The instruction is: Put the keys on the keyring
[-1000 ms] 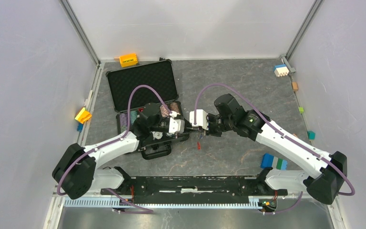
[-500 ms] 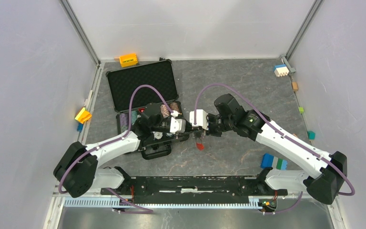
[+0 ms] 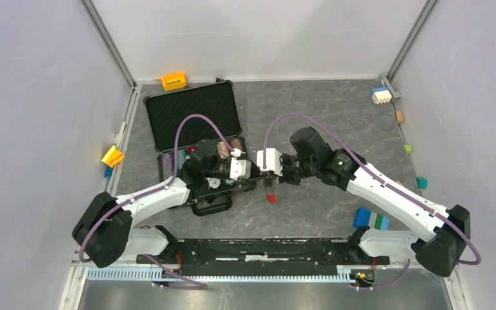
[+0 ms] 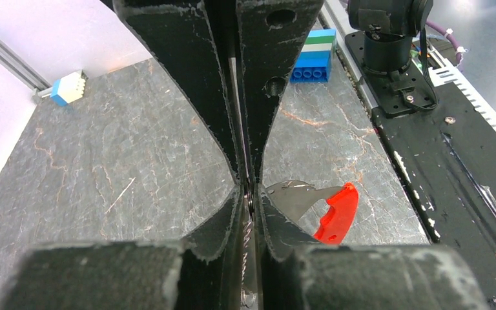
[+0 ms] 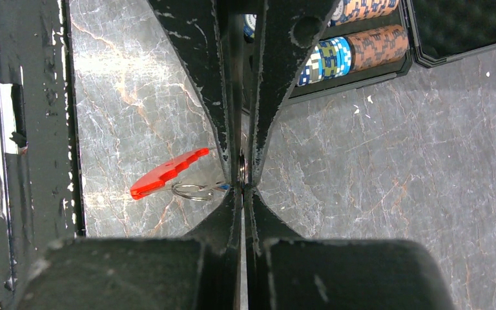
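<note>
The two pincers meet tip to tip above the middle of the grey worktop (image 3: 323, 116). The right pincer (image 5: 243, 191) is pressed fully shut, pinching the keyring (image 5: 191, 191) at its metal end. In the right wrist view the small silver ring and the red strip (image 5: 168, 173) hang just off its fingertips at 9 o'clock. A speck of bright blue touches the ring beside those fingertips, too small to name.

The left pincer (image 4: 250, 205) is narrow, not quite closed. A thin toothed metal edge, apparently a key (image 4: 246, 240), sits in the slot between its fingers, and its head is hidden.

From above, the red strip dangles at 6 o'clock of the meeting point. The open black case (image 3: 194, 113) lies at 10 o'clock of the pincers, and rows of poker chips (image 5: 355, 48) fill its tray. A blue, green and white block (image 3: 369, 219) lies at 4 o'clock, well apart.
</note>
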